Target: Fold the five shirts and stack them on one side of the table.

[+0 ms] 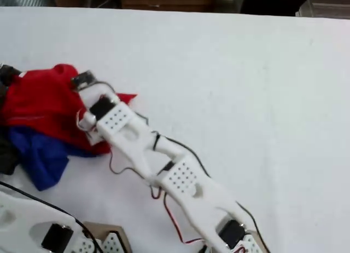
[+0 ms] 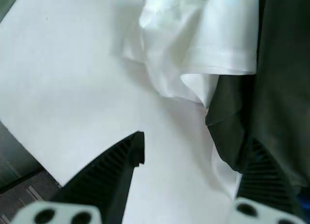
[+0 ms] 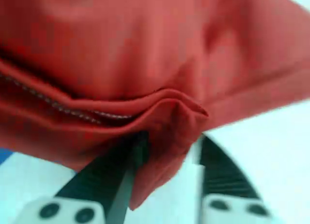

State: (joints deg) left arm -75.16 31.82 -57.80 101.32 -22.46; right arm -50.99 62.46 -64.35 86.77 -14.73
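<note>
A crumpled red cotton shirt [image 1: 38,105] lies heaped near the left edge of the white table [image 1: 246,72]. It rests on top of a bunched royal-blue shirt [image 1: 41,154], which sticks out below it toward the near edge. A dark garment [image 1: 6,154] touches the pile at the far left.

The right gripper [image 1: 83,83] sits on the red shirt's inner side, at the end of a white arm stretching diagonally from the lower right. In the right wrist view, the right gripper [image 3: 167,141] has its jaws partly open around a raised, stitched fold of the red shirt [image 3: 145,54].

In the left wrist view, the left gripper [image 2: 193,151] hangs over bare table with its black jaws spread wide and nothing between them. Just beyond lies a rumpled white shirt [image 2: 193,45]. Beside it is a dark shirt [image 2: 281,88], possibly deep green or black, which seems to brush one finger.
</note>
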